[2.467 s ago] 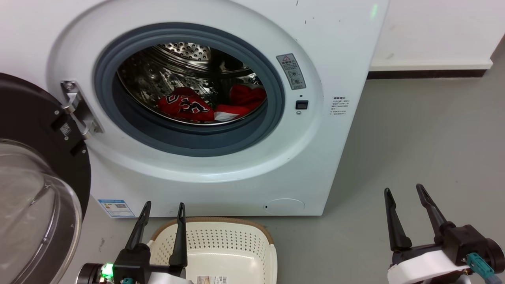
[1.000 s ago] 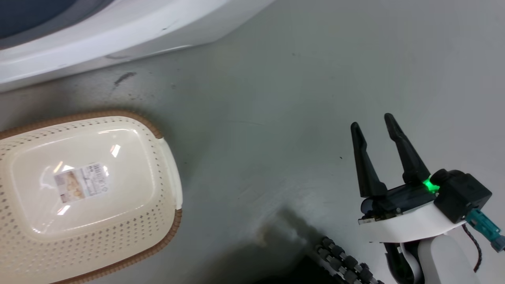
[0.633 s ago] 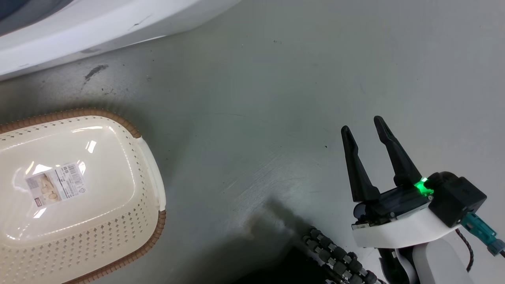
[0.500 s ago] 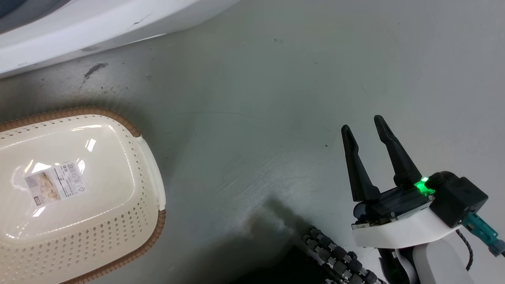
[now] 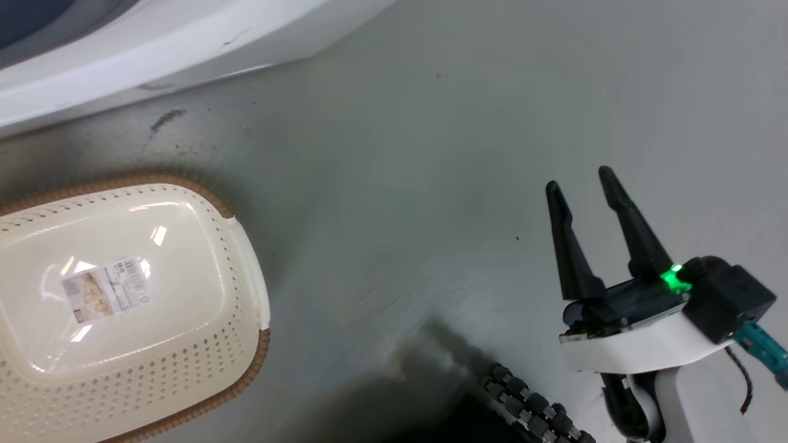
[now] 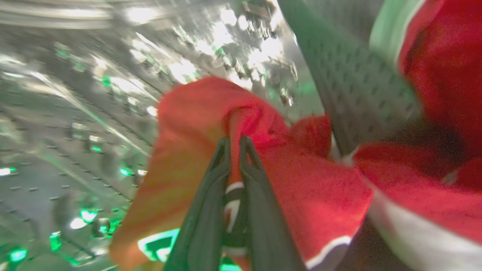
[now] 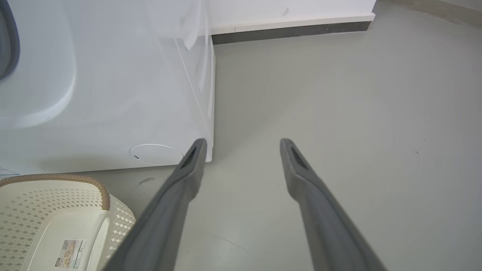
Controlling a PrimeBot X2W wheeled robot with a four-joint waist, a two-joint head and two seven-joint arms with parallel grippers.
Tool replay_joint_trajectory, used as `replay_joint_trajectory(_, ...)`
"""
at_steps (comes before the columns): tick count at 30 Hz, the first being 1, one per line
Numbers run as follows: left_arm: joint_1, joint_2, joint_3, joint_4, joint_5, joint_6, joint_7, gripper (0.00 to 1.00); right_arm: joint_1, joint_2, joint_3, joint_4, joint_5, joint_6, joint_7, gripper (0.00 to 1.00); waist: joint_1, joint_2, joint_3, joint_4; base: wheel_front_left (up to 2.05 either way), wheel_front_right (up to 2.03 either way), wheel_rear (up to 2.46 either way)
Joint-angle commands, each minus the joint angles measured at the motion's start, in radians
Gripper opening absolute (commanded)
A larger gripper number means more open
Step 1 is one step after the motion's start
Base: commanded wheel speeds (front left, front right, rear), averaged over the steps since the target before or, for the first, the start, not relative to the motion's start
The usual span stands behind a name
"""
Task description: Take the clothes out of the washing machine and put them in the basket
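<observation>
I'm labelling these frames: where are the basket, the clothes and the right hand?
basket (image 5: 203, 363), head view, perforated side wall
clothes (image 6: 188, 113), left wrist view, bunched red fold
right hand (image 5: 578, 178), head view, midway between its fingertips

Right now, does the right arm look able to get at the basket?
Probably yes. The right gripper hangs open over bare floor, and nothing lies between it and the basket to its left. The basket stands apart from the washing machine, with its top uncovered.

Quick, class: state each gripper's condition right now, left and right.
Left gripper: shut on the red garment.
Right gripper: open, holding nothing.
</observation>
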Motion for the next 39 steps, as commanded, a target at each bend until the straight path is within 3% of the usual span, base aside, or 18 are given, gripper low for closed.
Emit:
replay_joint_trajectory(1,0.024,-0.013,0.005,0.006,-0.008,0.007,-0.049,0.0,-0.021,0.002,-0.013,-0.001,-0.006,-0.001,-0.002,1.0,0.0,0.0001,-0.032,0.02,0.0,0.0,0.0)
replay_joint_trajectory(11,0.25,-0.161,0.069,0.089,-0.111,0.061,-0.525,0.0,-0.016,0.001,-0.088,0.029,-0.084,-0.001,-0.002,1.0,0.0,0.0001,-0.229,0.144,0.0,0.0,0.0)
replay_joint_trajectory(14,0.291,-0.182,0.073,0.103,-0.122,0.063,-0.598,0.0,-0.009,0.001,-0.095,0.033,-0.102,-0.001,-0.002,1.0,0.0,0.0001,-0.263,0.168,0.0,0.0,0.0)
replay_joint_trajectory(17,0.369,-0.245,0.086,0.123,-0.149,0.073,-0.754,0.0,0.01,0.001,-0.115,0.046,-0.132,-0.001,-0.002,1.0,0.0,0.0001,-0.341,0.217,0.0,0.0,0.0)
replay_joint_trajectory(25,0.505,-0.326,0.112,0.085,-0.173,0.086,-0.84,0.0,0.048,0.001,-0.127,0.062,-0.168,-0.001,-0.002,1.0,0.0,0.0001,-0.45,0.287,0.0,0.0,0.0)
replay_joint_trajectory(33,0.716,-0.378,0.22,-0.222,-0.104,0.131,-0.842,0.0,0.083,0.0,-0.142,0.056,-0.202,-0.001,-0.002,1.0,0.0,0.0001,-0.536,0.366,0.0,0.0,0.0)
replay_joint_trajectory(39,0.895,-0.424,0.311,-0.411,-0.042,0.129,-0.841,0.0,0.109,0.001,-0.163,0.071,-0.221,-0.001,-0.002,1.0,0.0,0.0001,-0.601,0.414,0.0,0.0,0.0)
